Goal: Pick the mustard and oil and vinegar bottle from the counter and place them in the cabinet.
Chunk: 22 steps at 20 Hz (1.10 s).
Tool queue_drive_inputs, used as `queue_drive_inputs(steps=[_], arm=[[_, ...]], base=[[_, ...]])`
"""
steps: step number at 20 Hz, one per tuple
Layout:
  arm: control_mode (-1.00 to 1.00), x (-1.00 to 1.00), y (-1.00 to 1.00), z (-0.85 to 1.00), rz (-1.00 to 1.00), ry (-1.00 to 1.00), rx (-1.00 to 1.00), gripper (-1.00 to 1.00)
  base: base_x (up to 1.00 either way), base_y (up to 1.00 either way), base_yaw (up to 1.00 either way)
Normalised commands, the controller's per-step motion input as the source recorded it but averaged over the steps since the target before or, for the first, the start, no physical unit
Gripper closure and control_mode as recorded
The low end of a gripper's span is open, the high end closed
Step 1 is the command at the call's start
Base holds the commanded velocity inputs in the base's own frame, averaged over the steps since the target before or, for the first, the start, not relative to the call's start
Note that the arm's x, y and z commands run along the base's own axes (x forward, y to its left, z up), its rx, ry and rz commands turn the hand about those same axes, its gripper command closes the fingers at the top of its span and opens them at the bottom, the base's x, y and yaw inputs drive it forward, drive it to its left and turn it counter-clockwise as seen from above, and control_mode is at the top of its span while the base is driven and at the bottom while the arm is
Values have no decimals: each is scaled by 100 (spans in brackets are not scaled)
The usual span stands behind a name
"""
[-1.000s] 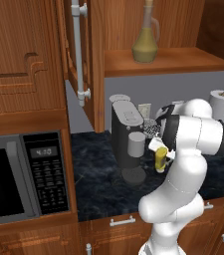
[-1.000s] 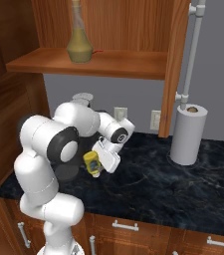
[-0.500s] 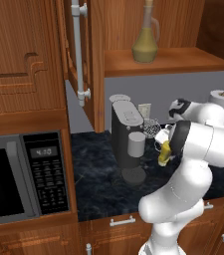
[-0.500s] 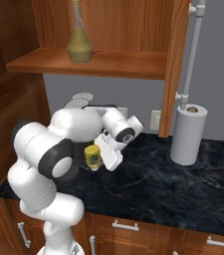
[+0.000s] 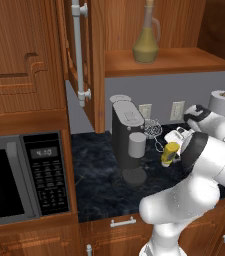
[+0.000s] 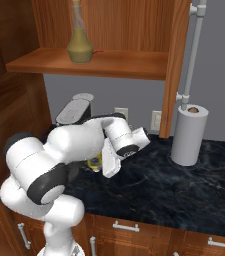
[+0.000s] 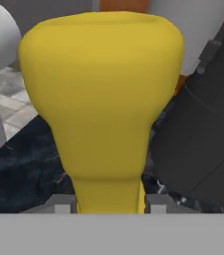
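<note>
The glass cruet with the round olive-gold base, long thin neck and loop handle, the oil and vinegar bottle (image 5: 146, 39), stands upright on the flat shelf board of the reddish-brown wooden wall cabinet (image 5: 184, 59), so that half of the task looks done. The other half is under way: the small bright-yellow mustard squeeze bottle (image 5: 169, 153) is clamped in the gripper (image 5: 175, 150), lifted clear of the dark marbled stone bench (image 5: 96, 172) and well below the shelf; in the hand view its yellow body (image 7: 101, 99) narrows down between the two small finger tips, which press it from either side. What is left, by my judgement, is to raise the mustard to shelf height and set it down beside the cruet, where bare board shows to the cruet's right in the right base view. The cabinet door (image 5: 81, 60) with the long silver bar handle stands open. On the bench a black coffee machine (image 5: 128, 141) sits just beside the held bottle, and a white roll of paper towel (image 6: 188, 134) stands upright well off toward the open door's side. A microwave (image 5: 21, 179) is set into the wooden cabinetry beyond the coffee machine, and wooden drawers with silver pulls run beneath the stone.
</note>
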Motion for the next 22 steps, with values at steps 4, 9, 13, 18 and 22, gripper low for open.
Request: queue_drive_inputs(steps=[4,9,13,18,22], arm=[[-100,-29,0,7,-34,-8,0,100],[-100,-18,0,13,-35,-10,0,100],[-100,-14,0,12,-38,-8,0,100],[-100,-16,1,15,-44,-3,1,100],[-100,-10,6,20,-48,0,4,100]], base=[[0,0,0],[0,0,0],[0,0,0],[0,0,0],[0,0,0]])
